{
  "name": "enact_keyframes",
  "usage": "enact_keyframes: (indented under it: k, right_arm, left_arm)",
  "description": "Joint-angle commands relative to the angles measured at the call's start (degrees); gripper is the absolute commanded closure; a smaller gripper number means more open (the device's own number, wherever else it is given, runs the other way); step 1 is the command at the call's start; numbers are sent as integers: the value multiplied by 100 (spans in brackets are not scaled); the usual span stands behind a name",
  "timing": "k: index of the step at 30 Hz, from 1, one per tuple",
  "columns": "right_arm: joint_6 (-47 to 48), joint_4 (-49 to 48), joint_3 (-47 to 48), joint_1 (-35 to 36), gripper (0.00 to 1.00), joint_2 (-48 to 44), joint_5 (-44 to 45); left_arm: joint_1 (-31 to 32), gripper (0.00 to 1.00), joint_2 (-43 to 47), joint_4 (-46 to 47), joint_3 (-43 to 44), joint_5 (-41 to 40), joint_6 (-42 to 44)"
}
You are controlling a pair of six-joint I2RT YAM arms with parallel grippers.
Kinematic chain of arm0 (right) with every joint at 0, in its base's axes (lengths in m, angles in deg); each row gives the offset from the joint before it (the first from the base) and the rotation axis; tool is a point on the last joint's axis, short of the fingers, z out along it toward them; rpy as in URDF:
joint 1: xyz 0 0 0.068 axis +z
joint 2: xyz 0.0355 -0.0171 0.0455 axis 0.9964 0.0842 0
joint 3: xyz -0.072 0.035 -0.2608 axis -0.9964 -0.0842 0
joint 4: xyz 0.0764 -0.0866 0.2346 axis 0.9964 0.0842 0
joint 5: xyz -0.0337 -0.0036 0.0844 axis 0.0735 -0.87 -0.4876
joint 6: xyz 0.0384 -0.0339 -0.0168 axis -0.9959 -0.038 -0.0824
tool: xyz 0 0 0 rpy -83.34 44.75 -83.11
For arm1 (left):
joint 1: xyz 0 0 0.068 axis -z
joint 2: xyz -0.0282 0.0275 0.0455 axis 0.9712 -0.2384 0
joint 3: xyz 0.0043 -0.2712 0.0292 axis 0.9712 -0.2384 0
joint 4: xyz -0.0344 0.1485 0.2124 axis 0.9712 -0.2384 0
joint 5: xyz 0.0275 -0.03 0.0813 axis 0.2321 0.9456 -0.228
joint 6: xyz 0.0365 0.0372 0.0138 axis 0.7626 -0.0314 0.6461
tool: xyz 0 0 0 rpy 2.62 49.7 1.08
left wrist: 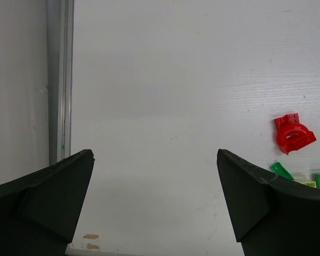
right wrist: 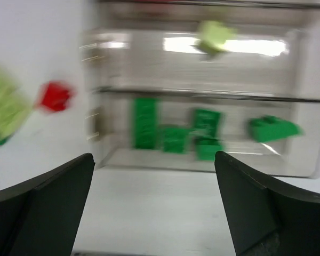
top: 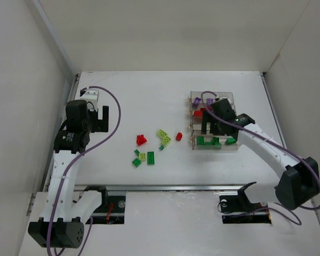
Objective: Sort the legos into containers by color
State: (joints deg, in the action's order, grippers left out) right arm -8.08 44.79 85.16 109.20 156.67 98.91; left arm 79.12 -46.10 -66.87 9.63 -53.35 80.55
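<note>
Nearest the arms, loose legos (top: pixel 150 158) lie on the table (top: pixel 122 96): dark green, yellow-green and red, some touching. Farther on, the left gripper (left wrist: pixel 154 154) hangs over bare table, wide open, holding nothing. The right gripper (right wrist: pixel 154 154) is wide open too and empty, over the bins (top: pixel 230 96). The closest bin holds green bricks (right wrist: pixel 173 136), and the next holds a yellow-green brick (right wrist: pixel 213 36). I think the wide jaws could grab two touching bricks of different colors at once. A low jaw could also bump a bin wall and push the bins.
</note>
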Motion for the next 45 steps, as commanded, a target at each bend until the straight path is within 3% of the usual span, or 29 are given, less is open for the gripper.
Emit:
enact_keyframes:
  k: [1,4,9,16,24,29,31,33,36,40,45]
  right_arm:
    - [263,-445,469,1571,0,-387,237]
    - [377,-771,671,2366,4,261,-138]
    - [307,-1157,1084,2686,44,1771,-1185]
    - [395,-1475,1540,3002,43,2950,-1336]
    - [448,-1607,1875,3002,44,3549,-1064]
    - [509,-1475,2253,3002,51,4015,-810]
    - [509,-1318,2429,3002,59,4156,-730]
    - [509,-1264,2491,3002,67,4157,-730]
    - [457,-1264,2491,3002,72,4157,-669]
    - [457,-1071,2552,3002,100,3999,-668]
    - [-25,-1018,2246,2950,100,2501,-212]
  left_arm:
    - [25,0,86,157,-42,36,13]
    - [25,0,85,210,-42,36,-57]
    - [25,0,85,210,-42,89,-57]
    - [25,0,85,210,-42,89,-57]
    - [25,0,85,210,-42,89,-57]
    - [25,0,85,210,-42,89,-57]
    - [25,0,85,210,-42,89,-57]
    - [25,0,85,210,-42,89,-57]
    - [25,0,85,210,-42,89,-57]
    - [25,0,85,210,-42,89,-57]
    - [25,0,85,210,-95,526,318]
